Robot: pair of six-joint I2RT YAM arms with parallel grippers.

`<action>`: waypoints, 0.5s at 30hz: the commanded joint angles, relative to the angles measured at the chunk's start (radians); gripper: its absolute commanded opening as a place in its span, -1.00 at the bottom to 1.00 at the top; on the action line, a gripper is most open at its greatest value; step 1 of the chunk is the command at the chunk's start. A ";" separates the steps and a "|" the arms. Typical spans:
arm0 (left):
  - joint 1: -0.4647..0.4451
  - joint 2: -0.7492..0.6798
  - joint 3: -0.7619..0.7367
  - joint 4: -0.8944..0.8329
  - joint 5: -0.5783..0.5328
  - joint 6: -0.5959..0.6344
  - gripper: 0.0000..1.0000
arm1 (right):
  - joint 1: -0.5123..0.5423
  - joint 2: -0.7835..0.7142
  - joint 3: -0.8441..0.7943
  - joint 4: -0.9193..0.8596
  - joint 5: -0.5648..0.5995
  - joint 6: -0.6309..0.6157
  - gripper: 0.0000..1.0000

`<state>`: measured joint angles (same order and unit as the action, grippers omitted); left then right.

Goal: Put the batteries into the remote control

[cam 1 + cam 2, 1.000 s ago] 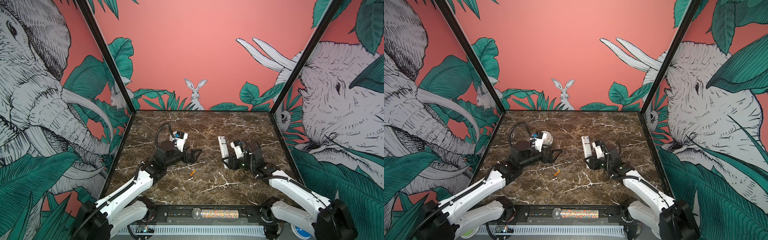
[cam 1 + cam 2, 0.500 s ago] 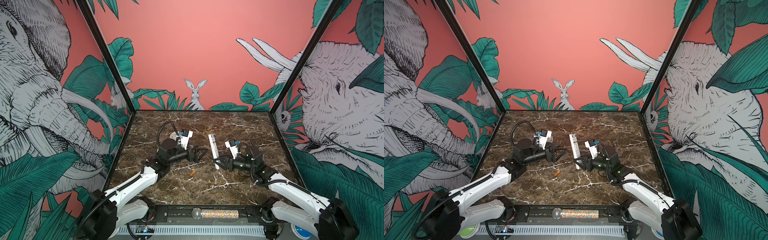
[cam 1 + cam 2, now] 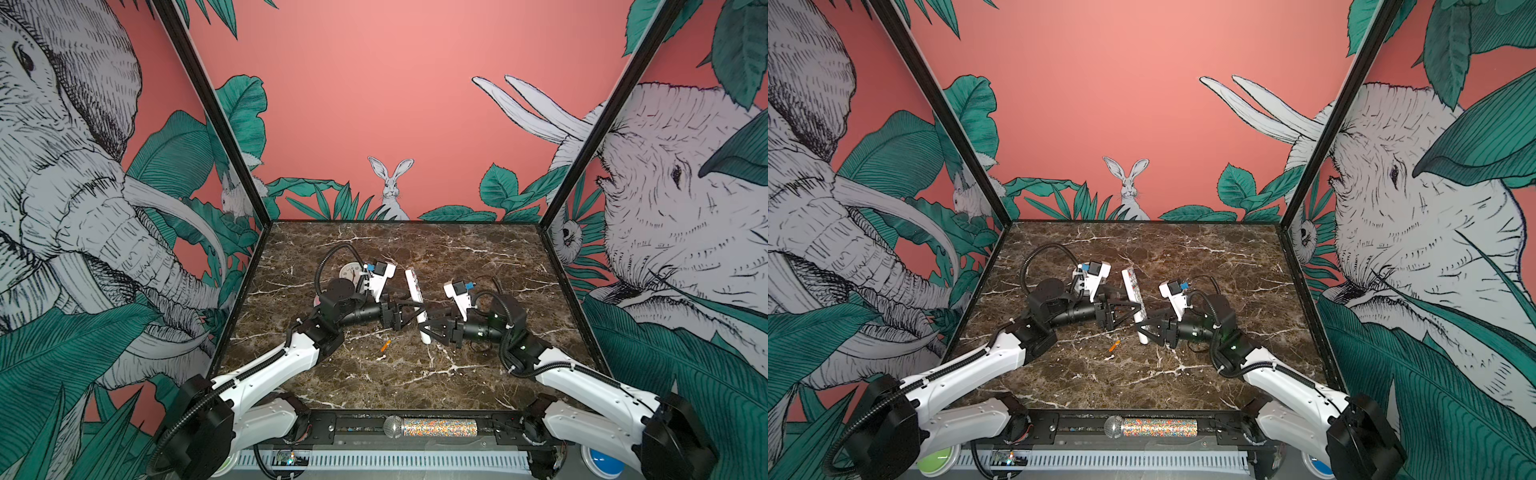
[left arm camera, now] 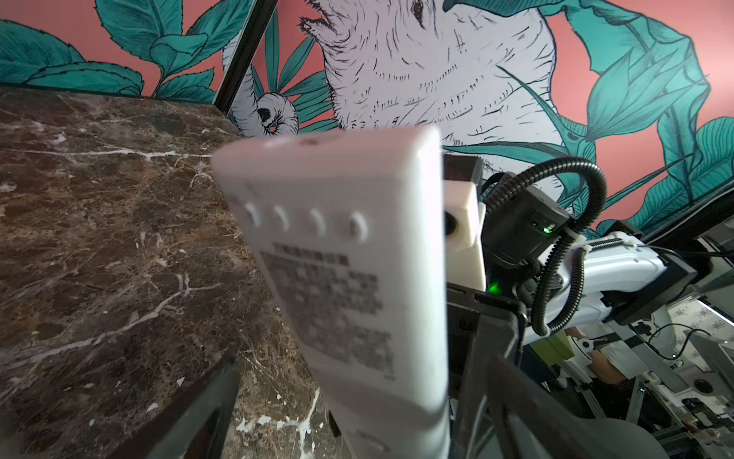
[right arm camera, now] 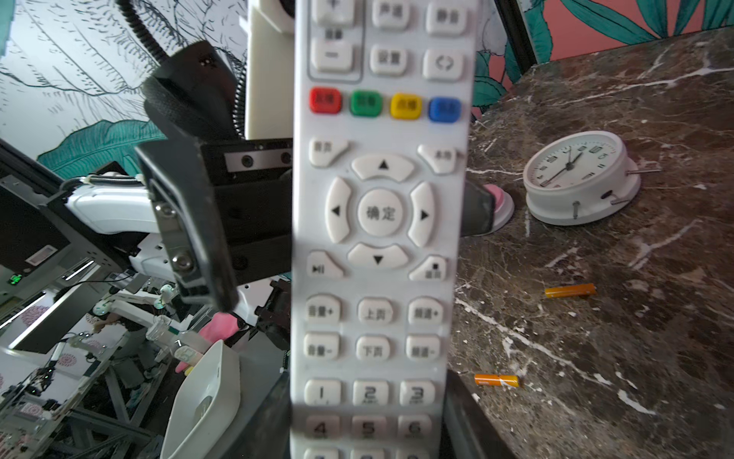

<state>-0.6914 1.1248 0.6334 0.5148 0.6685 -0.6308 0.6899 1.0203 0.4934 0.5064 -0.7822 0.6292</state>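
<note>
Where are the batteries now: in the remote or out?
Out. Both batteries lie on the table, apart from the remote gripped by the right tool.

Remote control (image 3: 414, 297) mid-scene over the table (image 3: 415, 374), between my two arms, held roughly upright; can't tell if its low end touches the table. My right gripper (image 3: 427, 329) clamps that low end from the right. My left gripper (image 3: 413, 318) comes in from the left, higher up, one finger on either side of the remote, spread clear of it. Button face toward my right wrist, back toward my left wrist. The batteries (image 5: 570, 291) lie on the table, apart from each other; one of the batteries (image 3: 385, 345) sits front-left of the remote's low end, in front of my left gripper. Clock (image 3: 349, 272) on the table behind my left wrist.
</note>
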 commanded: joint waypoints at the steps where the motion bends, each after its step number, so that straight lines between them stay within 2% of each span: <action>1: -0.003 -0.018 0.021 0.070 0.024 -0.008 0.88 | 0.029 -0.012 0.038 0.083 -0.042 -0.010 -1.00; 7: -0.003 -0.032 0.022 0.063 0.026 -0.009 0.60 | 0.047 -0.009 0.039 0.084 -0.036 -0.015 -1.00; 15: -0.003 -0.042 0.017 0.066 0.017 -0.011 -0.06 | 0.050 -0.006 0.043 0.084 -0.031 -0.016 -1.00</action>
<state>-0.6975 1.1019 0.6357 0.5537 0.6971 -0.6678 0.7284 1.0206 0.5018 0.5137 -0.7895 0.6018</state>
